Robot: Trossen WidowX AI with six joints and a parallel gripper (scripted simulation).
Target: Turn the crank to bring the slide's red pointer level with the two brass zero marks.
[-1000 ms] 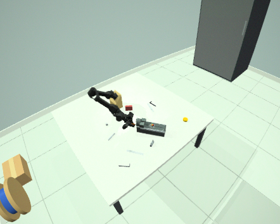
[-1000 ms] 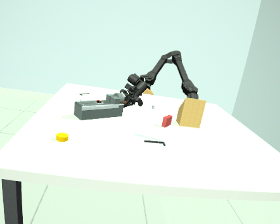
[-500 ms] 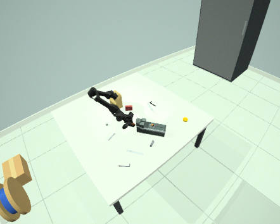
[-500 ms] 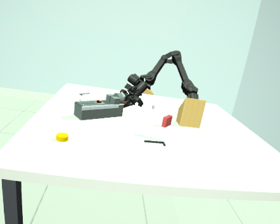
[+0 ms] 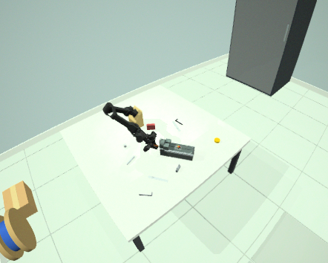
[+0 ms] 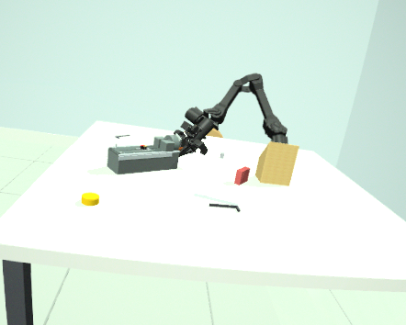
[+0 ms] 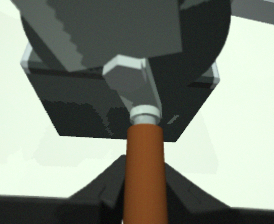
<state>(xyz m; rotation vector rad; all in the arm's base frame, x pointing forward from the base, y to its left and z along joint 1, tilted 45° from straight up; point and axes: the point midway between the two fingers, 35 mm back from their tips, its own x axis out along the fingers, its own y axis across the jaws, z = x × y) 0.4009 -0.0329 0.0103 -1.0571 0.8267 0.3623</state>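
Observation:
The dark grey machine [image 5: 177, 153] [image 6: 144, 163] [image 7: 88, 110] stands on the white table. Its slide's red pointer [image 5: 178, 147] [image 6: 143, 147] shows small on top; whether it is level with the brass marks is too small to tell. The grey crank arm [image 7: 133, 85] ends in an orange handle [image 7: 145, 170], which points toward the wrist camera. My gripper [image 5: 154, 146] [image 6: 183, 151] [image 7: 138, 163] is shut on the orange handle at the machine's crank end. The fingers lie on both sides of the handle in the wrist view.
A red block [image 5: 151, 126] [image 6: 242, 175] and a tan block [image 5: 136, 117] [image 6: 276, 163] stand near the arm's base. A yellow disc [image 5: 217, 140] [image 6: 90, 199] and a black hex key [image 5: 179, 121] [image 6: 224, 206] lie on the table [image 5: 100, 178] [image 6: 147, 243].

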